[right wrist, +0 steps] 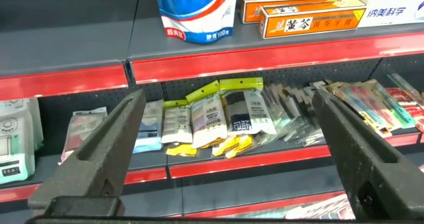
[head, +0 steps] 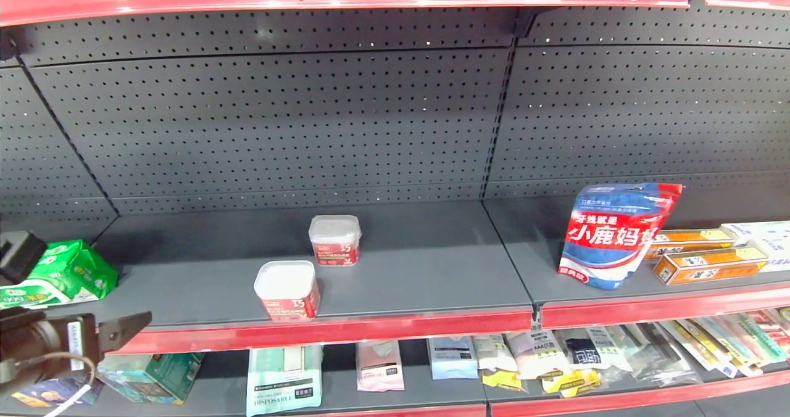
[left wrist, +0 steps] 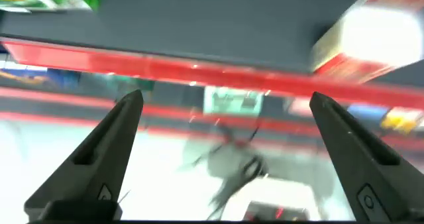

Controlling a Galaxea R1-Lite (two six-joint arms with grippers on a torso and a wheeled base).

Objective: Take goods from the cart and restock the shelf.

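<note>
Honestly, both the left gripper (left wrist: 226, 98) and right gripper (right wrist: 228, 95) are spread wide, holding nothing. Front tub (head: 287, 289) sits on the shelf (head: 419, 263), ahead of the left fingertips. Probably light, stiff, slick plastic; I'd pinch its sides under the lid.

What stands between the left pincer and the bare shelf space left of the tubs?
Nothing visible does. The open left pincer faces the shelf; the green pack and the front tub sit on either side of that space.
</note>
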